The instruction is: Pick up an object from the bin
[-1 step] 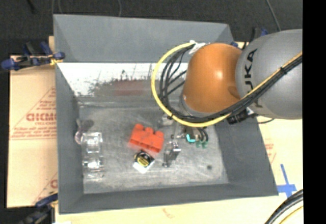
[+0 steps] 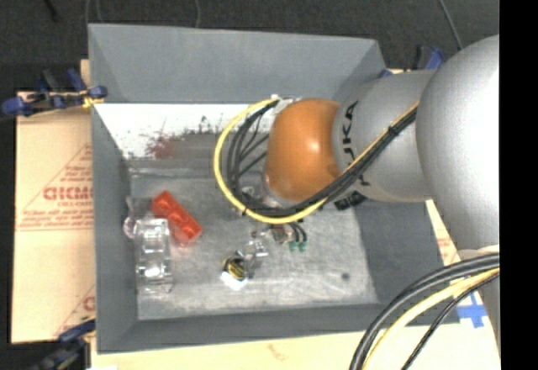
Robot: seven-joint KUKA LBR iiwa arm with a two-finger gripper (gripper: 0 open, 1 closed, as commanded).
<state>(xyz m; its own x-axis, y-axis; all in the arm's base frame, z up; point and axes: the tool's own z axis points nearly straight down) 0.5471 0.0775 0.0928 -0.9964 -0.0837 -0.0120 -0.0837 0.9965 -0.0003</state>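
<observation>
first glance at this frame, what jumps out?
The arm's orange wrist cover, ringed by a yellow cable loop, hangs over the middle of the grey bin. At the bin's left lie a red brick-like block and, right beside it, a clear plastic piece. A small yellow-and-black thing lies near the front, below the wrist.

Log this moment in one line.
gripper: over bin centre | nearest: small yellow-black item | left: red block, clear piece | grasp: cannot tell

In the bin (image 2: 235, 66), the toy brick (image 2: 176, 217) lay at the left, just behind the plastic container (image 2: 153, 255); a small object (image 2: 237, 269) lay right of both.
</observation>
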